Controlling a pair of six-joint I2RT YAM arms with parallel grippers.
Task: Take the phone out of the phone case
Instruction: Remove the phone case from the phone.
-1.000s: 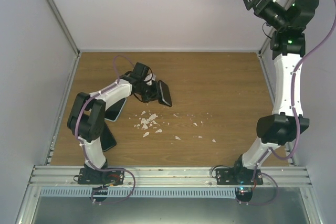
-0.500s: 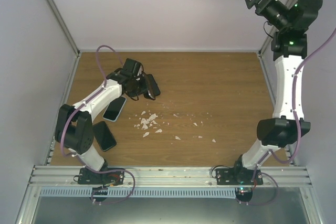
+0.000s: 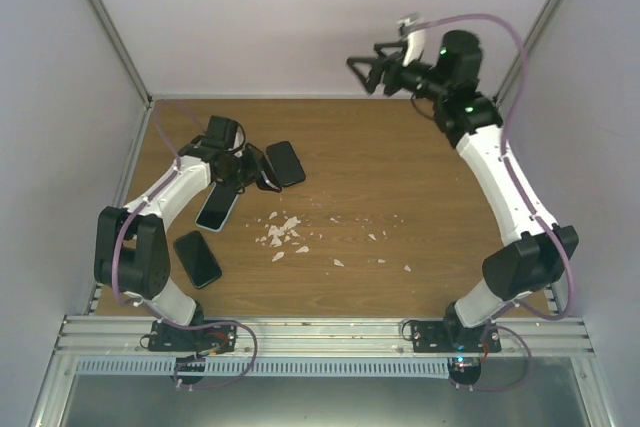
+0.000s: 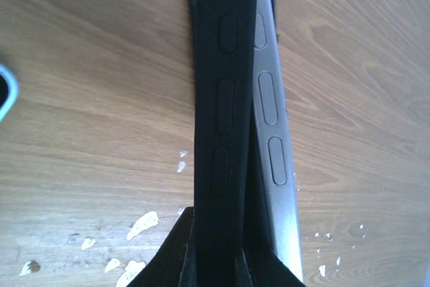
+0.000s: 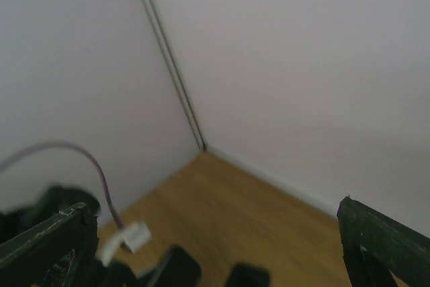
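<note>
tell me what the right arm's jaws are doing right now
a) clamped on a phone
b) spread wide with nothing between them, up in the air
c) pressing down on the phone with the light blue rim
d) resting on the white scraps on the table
b: the right arm hangs high by the back wall, and its wrist view shows the jaws far apart with nothing held between them.

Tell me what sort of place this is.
Probably a lab robot test cell: plain white panel walls box in a wood-grain tabletop, and a white-and-black robot arm is bolted at each side of a slotted aluminium rail.
</note>
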